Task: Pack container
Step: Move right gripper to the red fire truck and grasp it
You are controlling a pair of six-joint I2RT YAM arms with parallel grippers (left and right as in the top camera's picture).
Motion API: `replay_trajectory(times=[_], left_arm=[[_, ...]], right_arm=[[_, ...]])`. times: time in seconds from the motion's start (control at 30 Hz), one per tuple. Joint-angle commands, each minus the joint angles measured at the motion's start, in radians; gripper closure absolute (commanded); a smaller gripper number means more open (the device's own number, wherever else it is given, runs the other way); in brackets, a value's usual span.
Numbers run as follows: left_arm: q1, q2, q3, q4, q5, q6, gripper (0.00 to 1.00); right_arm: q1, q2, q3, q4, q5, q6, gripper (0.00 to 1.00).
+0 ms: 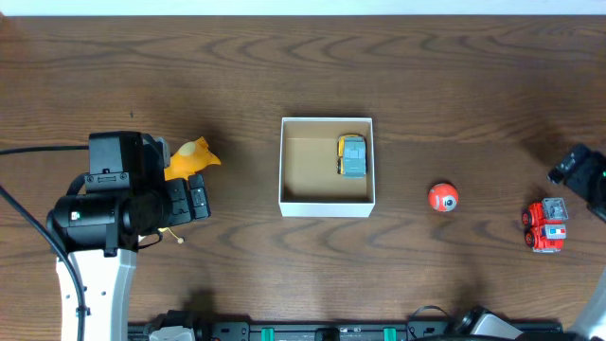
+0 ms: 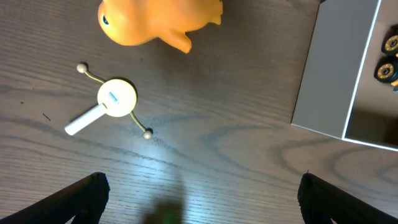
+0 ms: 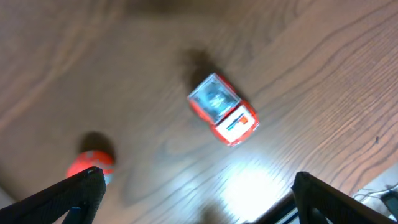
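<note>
Container point(image 1: 327, 204) midway; left fingers point(image 2: 81, 194), right fingers point(image 3: 76, 191) spread wide.

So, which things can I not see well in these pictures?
- Orange toy: overhead, the left arm covers part.
- White toy: overhead, almost all under that arm.
- Car: left wrist view, cut by the right edge; only wheels show.
- Truck: right wrist view, blurred; markings unreadable.
- Ball: right wrist view, blurred, partly behind a finger.
- Right arm: overhead, cut by the right edge.
</note>
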Motion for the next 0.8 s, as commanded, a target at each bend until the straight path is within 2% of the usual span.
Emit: replay_trajectory(times=[0.0, 0.33, 0.57, 0.77], left_arm=[[0.004, 0.001, 0.018, -0.003, -0.002, -0.009, 0.02], [0.004, 0.001, 0.018, -0.023, -0.002, -0.009, 0.02], [0.004, 0.001, 0.018, -0.022, -0.002, -0.009, 0.02], [0.004, 0.001, 0.018, -0.022, -0.002, -0.009, 0.02]], right_arm=[[-0.047, -0.003, -0.1, 0.068, -0.031, -0.116, 0.01], [-0.049, 0.027, -0.248, 0.283, -0.02, -0.238, 0.01], [-0.049, 0.108, -0.252, 0.299, -0.02, -0.394, 0.01], [-0.05, 0.182, -0.252, 0.296, -0.019, -0.444, 0.01]])
